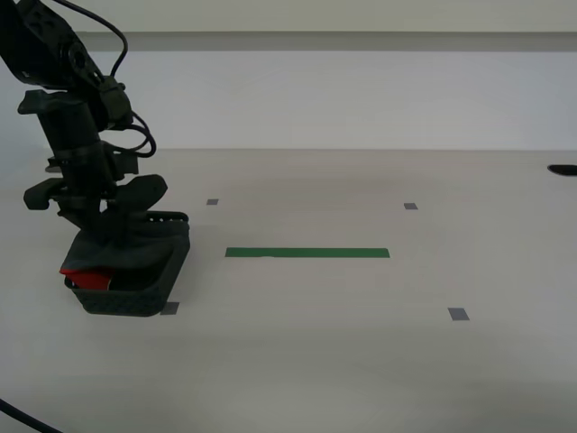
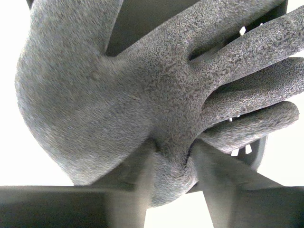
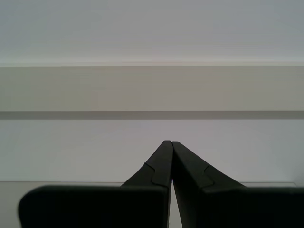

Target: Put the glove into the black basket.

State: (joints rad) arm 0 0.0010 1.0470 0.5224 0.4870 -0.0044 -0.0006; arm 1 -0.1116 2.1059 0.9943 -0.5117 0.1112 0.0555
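The black basket point(image 1: 144, 290) stands on the table at the exterior view's left. My second gripper point(image 1: 102, 225) is lowered over it and is shut on the glove point(image 1: 135, 192). The glove's red cuff point(image 1: 87, 278) lies inside the basket at its left end, and its dark fingers lie across the basket. In the second wrist view the grey-black glove point(image 2: 118, 95) fills the picture, pinched at its lower edge by my second gripper point(image 2: 173, 159), with the basket wall point(image 2: 259, 149) behind. My first gripper point(image 3: 171, 143) is shut and empty, facing a wall.
A green tape strip point(image 1: 306, 253) lies on the table to the right of the basket. Small grey tape squares point(image 1: 459, 314) mark the table. A dark object point(image 1: 563, 169) shows at the far right edge.
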